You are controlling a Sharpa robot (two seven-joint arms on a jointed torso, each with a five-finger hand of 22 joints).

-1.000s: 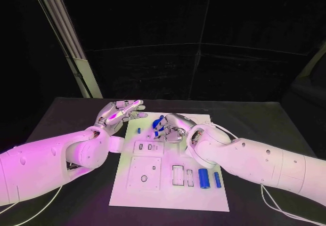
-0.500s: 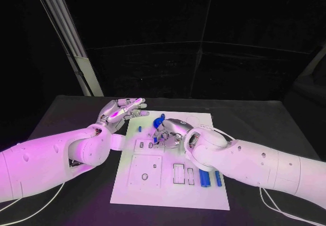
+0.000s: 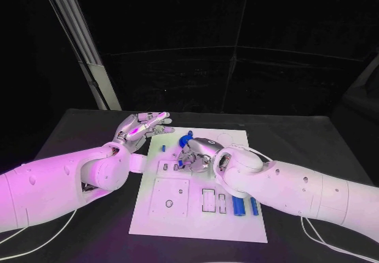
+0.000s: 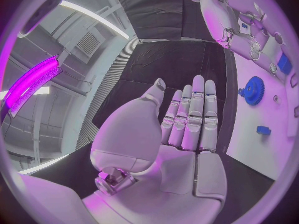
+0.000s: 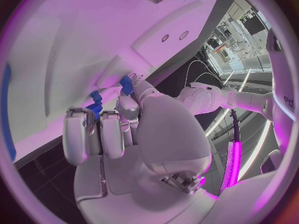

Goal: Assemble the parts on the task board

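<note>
The white task board [image 3: 197, 219] lies in the middle of the black table. My right hand [image 3: 198, 154] is curled over the board's far half and pinches a small blue part [image 5: 94, 100] in its fingertips, close to the board surface. A blue gear [image 3: 186, 140] lies on the board just beyond that hand, also seen in the left wrist view as the gear [image 4: 252, 90]. A small blue piece [image 3: 162, 148] lies near the board's left edge. My left hand [image 3: 143, 127] hovers open at the board's far left corner, fingers straight and empty.
Two blue cylinders [image 3: 239, 205] lie side by side at the board's near right. Rectangular slots [image 3: 207, 199] and a square plate with a hole [image 3: 168, 196] take up the board's near middle. Black table [image 3: 79, 142] surrounds the board.
My right hand has slid a little nearer and lower over the board with the blue part in its fingers. The left hand has hardly moved.
</note>
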